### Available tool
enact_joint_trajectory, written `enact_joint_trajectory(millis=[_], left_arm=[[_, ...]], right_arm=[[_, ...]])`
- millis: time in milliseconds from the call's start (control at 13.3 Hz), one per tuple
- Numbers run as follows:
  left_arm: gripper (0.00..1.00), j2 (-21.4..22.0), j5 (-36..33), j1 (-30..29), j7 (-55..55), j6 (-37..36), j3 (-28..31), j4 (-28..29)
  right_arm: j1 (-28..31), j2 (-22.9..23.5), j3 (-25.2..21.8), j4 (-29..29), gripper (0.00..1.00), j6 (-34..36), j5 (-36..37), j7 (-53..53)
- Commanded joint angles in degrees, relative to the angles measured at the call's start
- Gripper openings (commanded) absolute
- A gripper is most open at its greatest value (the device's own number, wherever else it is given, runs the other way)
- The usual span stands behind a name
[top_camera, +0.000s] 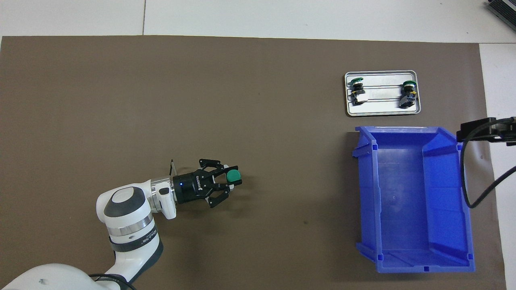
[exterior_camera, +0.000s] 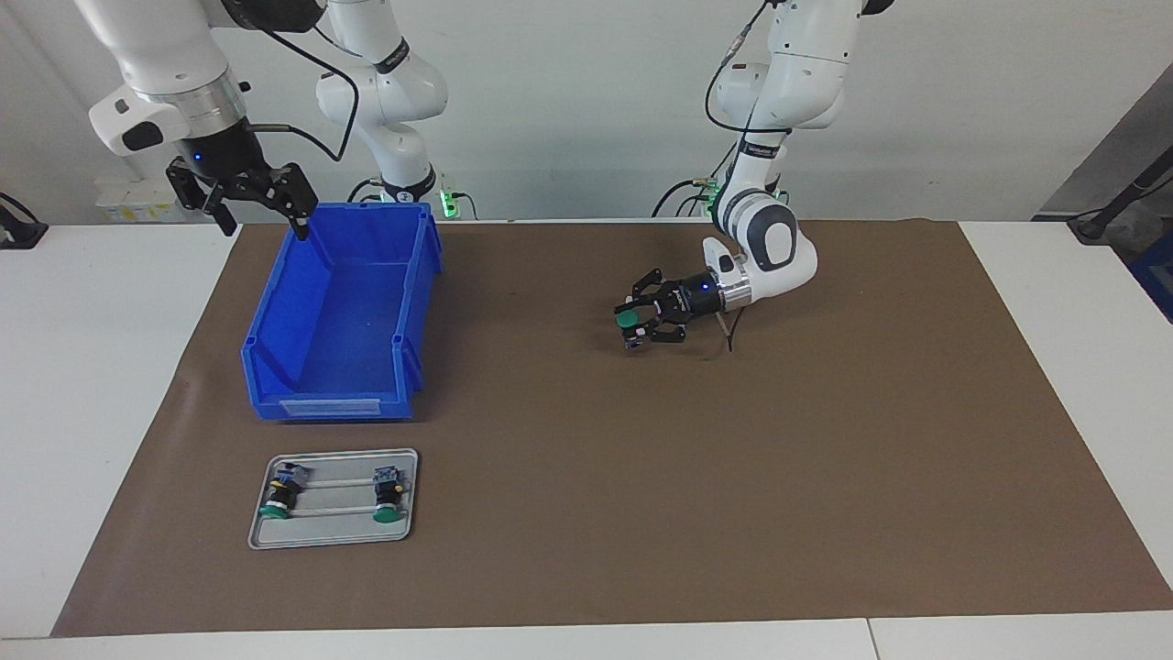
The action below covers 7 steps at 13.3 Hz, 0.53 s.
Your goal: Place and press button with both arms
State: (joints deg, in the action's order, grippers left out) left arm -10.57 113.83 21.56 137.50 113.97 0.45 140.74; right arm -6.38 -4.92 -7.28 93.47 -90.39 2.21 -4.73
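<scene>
Green cap up, the button [exterior_camera: 627, 320] stands upright over the brown mat [exterior_camera: 825, 458], pinched in the left gripper [exterior_camera: 636, 323]. Right gripper [exterior_camera: 259, 209] hangs open over the blue bin's [exterior_camera: 339, 312] corner. 2 more buttons lie in the tray [exterior_camera: 334, 534].

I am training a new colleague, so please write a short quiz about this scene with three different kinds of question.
1. True or false: the blue bin holds a button.
2. How many buttons lie in the metal tray?
3. Which tool holds the green-capped button? A) left tool B) right tool

Key:
1. False; the bin is empty.
2. Two.
3. A; the left tool is shut on it over the brown mat, while the right tool waits open over the bin's corner on the tray side.
</scene>
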Motion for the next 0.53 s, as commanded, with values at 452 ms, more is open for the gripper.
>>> enact_joint_trajectory(millis=[452], left_arm=[[0.14,-1.56,1.48,0.15,4.79,-0.06,0.52,0.86]], right_arm=[[0.23,-0.88,-0.28,0.57,1.00,0.22,-1.42,1.48]])
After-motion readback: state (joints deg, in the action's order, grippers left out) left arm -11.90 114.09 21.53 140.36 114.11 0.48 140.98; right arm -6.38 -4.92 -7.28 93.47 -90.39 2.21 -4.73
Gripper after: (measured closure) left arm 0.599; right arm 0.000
